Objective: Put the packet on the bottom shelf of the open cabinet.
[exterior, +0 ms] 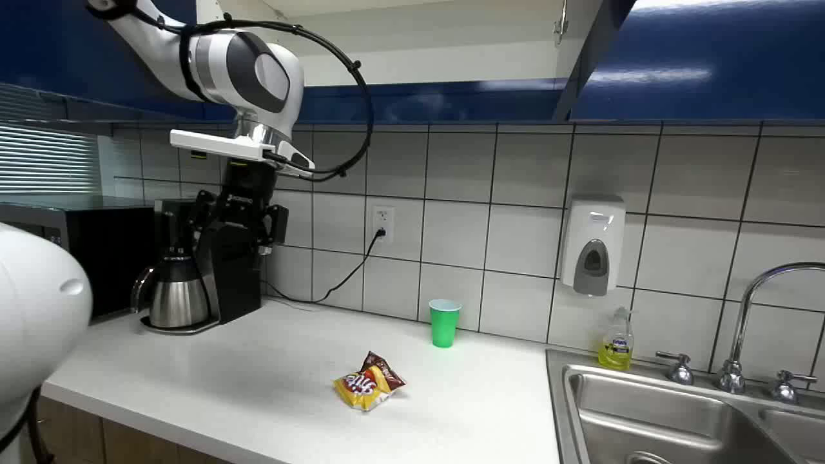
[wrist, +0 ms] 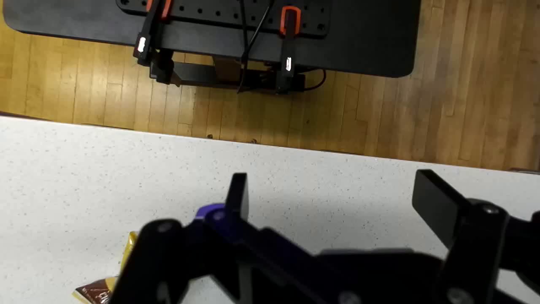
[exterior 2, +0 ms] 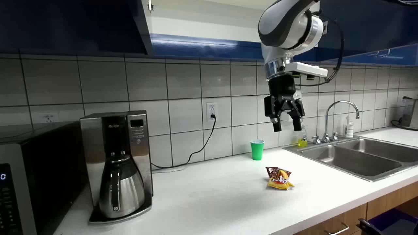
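Note:
The packet, crinkled with dark brown, orange-yellow and white patches, lies on the counter in both exterior views (exterior: 368,385) (exterior 2: 280,179). In the wrist view the packet (wrist: 96,291) is at the lower left, partly hidden by a gripper finger. My gripper (exterior 2: 287,126) is open and empty, high above the counter and apart from the packet. Its fingers are wide apart in the wrist view (wrist: 331,202). The open cabinet (exterior: 432,55) (exterior 2: 202,19) shows its white interior above. Only the blue front edge of the bottom shelf (exterior: 438,104) (exterior 2: 202,45) shows; its top is hidden.
A green cup (exterior: 445,324) stands near the tiled wall behind the packet. A coffee maker (exterior 2: 117,163) and microwave (exterior 2: 36,176) stand on the counter. A sink (exterior: 651,412), soap bottle (exterior: 617,345) and wall dispenser (exterior: 593,248) are opposite. Glossy blue doors (exterior: 702,64) flank the cabinet.

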